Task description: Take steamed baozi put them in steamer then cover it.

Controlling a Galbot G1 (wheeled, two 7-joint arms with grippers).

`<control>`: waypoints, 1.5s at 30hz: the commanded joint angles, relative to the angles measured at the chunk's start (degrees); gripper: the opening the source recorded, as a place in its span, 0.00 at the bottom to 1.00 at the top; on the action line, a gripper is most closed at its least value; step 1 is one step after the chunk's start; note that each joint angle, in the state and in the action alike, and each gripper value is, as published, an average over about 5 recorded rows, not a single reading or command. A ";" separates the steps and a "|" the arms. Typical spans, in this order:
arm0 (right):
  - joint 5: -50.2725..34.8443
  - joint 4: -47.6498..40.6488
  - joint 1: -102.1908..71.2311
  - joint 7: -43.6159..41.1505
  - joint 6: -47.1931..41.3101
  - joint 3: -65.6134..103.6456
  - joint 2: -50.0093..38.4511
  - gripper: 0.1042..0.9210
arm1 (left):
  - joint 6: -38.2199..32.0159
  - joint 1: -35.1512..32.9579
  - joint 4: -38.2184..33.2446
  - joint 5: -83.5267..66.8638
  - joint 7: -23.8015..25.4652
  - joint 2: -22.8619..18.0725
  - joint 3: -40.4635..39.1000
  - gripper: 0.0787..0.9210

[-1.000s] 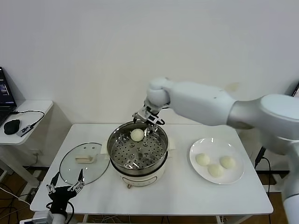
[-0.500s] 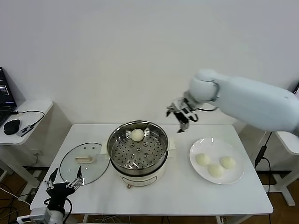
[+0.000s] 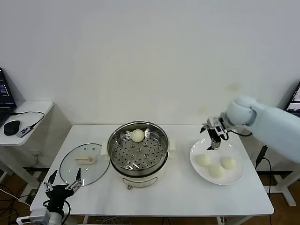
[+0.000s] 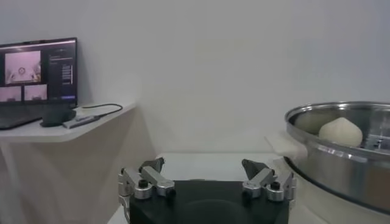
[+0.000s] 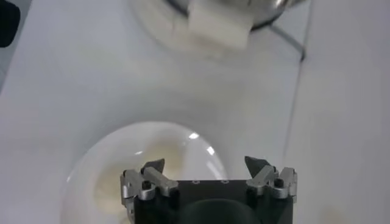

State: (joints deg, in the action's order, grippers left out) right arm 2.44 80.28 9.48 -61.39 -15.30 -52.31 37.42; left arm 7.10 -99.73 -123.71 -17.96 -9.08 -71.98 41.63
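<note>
Head cam: right gripper (image 3: 213,132) is hanging spread open and empty over the plate (image 3: 237,177) with three steamed baozi (image 3: 216,170); a fourth is sitting in the steamer (image 3: 138,151), cover (image 3: 84,163) lying just beside.

Left wrist: left gripper (image 4: 206,176) is idling open above the table (image 4: 201,163).

Right wrist: fingers (image 5: 153,171) are gaping over the plate.

Bright, even indoor light with soft shadows

The steamer (image 3: 138,152) rim carries sharp highlights, and the cover (image 3: 84,163) near the table (image 3: 178,192) left edge shows faint glare. The right wrist view is washed out and soft, its white plate (image 5: 91,182) blurred against the table.
</note>
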 commanded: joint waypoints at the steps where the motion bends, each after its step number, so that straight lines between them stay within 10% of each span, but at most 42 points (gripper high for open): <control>1: 5.28 -6.58 -10.77 -0.01 -0.77 5.57 3.80 0.88 | -0.01 -0.09 0.08 0.09 0.01 0.00 0.02 0.88; 27: 9.32 -15.71 -15.17 2.78 0.62 10.29 10.20 0.88 | -0.03 0.01 0.77 0.67 0.08 0.10 -0.19 0.88; 45: 7.82 -14.92 -9.74 -0.64 0.46 7.96 9.76 0.64 | 0.01 0.17 0.53 0.68 0.03 0.12 -0.18 0.88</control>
State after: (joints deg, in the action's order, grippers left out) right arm 11.05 65.57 -3.11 -60.95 -14.74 -43.65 46.99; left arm 7.09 -99.54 -123.24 -17.29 -9.03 -71.91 41.46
